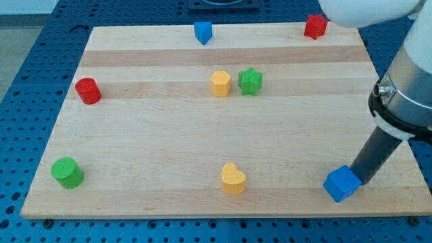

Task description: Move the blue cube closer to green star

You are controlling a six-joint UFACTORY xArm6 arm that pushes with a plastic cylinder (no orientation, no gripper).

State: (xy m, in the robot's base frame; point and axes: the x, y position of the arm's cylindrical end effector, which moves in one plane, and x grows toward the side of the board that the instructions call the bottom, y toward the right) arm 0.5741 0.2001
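Note:
The blue cube sits near the board's bottom right corner. The green star lies in the upper middle of the board, far up and to the left of the cube. My tip is at the cube's right side, touching or nearly touching it. The dark rod rises from there up and to the right.
A yellow block lies just left of the green star. A yellow heart is at the bottom middle. A blue block and a red block sit at the top edge. A red cylinder and a green cylinder are at the left.

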